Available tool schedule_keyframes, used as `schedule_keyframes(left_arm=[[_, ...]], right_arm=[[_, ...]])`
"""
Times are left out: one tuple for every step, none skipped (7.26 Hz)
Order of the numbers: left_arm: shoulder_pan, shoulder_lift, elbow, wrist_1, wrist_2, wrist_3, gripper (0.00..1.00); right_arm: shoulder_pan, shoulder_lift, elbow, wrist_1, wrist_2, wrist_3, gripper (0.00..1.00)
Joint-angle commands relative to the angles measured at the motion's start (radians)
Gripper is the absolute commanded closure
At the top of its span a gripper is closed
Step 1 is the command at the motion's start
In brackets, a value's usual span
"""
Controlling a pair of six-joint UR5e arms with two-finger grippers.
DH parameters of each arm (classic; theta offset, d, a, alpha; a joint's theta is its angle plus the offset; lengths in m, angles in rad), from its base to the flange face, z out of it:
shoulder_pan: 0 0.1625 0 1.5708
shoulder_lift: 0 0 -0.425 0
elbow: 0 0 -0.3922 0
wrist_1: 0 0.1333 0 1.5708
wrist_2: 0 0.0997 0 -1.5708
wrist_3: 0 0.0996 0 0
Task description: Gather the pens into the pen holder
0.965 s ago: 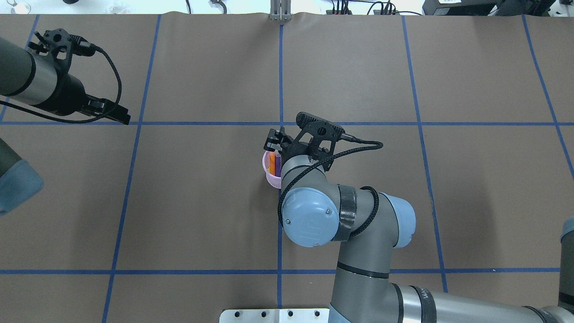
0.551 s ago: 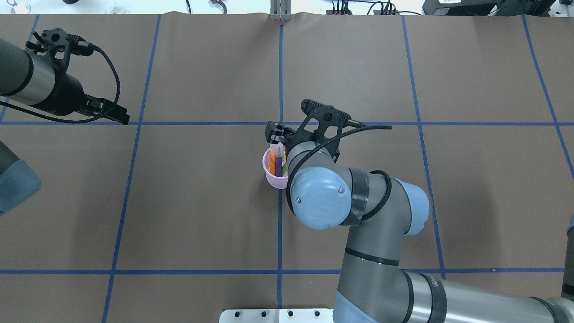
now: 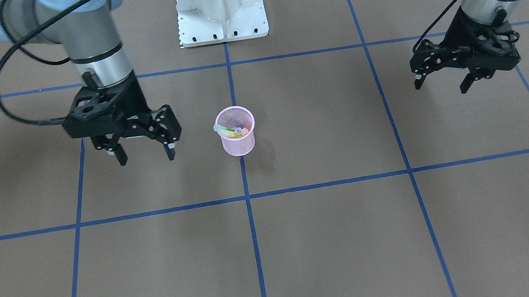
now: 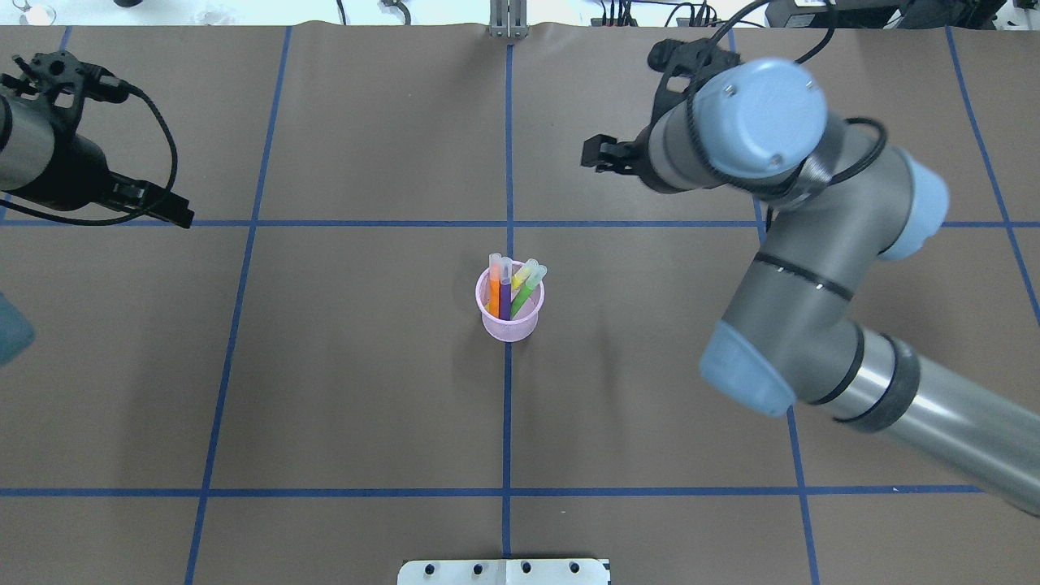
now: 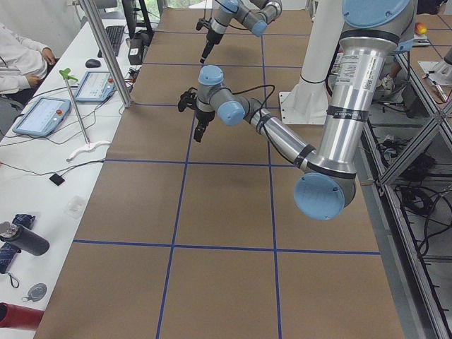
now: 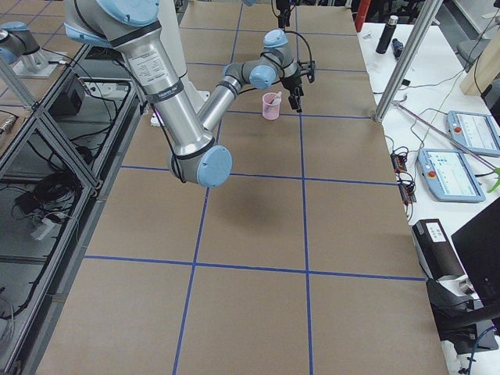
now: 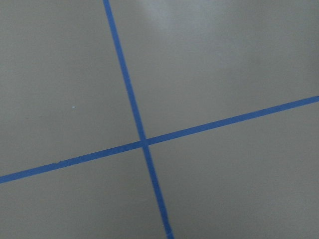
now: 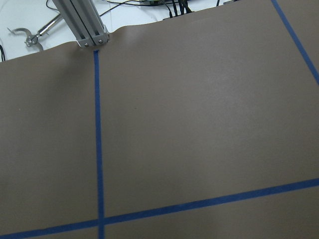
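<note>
The pink mesh pen holder (image 4: pixel 509 318) stands upright at the table's centre on a blue tape line, also in the front view (image 3: pixel 239 139) and the right side view (image 6: pixel 271 105). Several pens (image 4: pixel 508 284) in orange, purple, yellow and green stand inside it, cap ends up (image 3: pixel 231 131). No pen shows loose on the table. My right gripper (image 3: pixel 146 159) is open and empty, raised off the table, apart from the holder towards the robot's right; in the overhead view (image 4: pixel 597 156) the wrist mostly hides it. My left gripper (image 3: pixel 440 85) is open and empty far out on the robot's left (image 4: pixel 175 215).
Brown paper with a blue tape grid covers the table. The white robot base plate (image 3: pixel 222 21) sits at the near edge, and an aluminium post (image 4: pixel 508 24) stands at the far edge. The left wrist view shows only paper and tape; the right one also shows the post and cables. A person and tablets are beside the table (image 5: pixel 42 113).
My right gripper has left the holder and swung away, up and to the far right. The pens stay in the holder. My left arm has drawn back a little to the left.
</note>
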Motion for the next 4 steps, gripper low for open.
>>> schedule_keyframes(left_arm=[[-0.154,0.067,-0.039,0.188,-0.039,0.308,0.0],[-0.255,0.114,-0.023,0.201,-0.082,0.452,0.0],[-0.347,0.157,0.016,0.203,-0.125,0.572,0.0],[-0.459,0.176,0.089,0.2,-0.184,0.679,0.0]], right_arm=[[0.228,-0.128,-0.002,-0.001,0.273,-0.363,0.01],[0.317,-0.197,-0.011,-0.004,0.353,-0.549,0.01],[0.383,-0.266,-0.011,-0.004,0.392,-0.653,0.01],[0.44,-0.335,-0.014,-0.011,0.411,-0.78,0.01]])
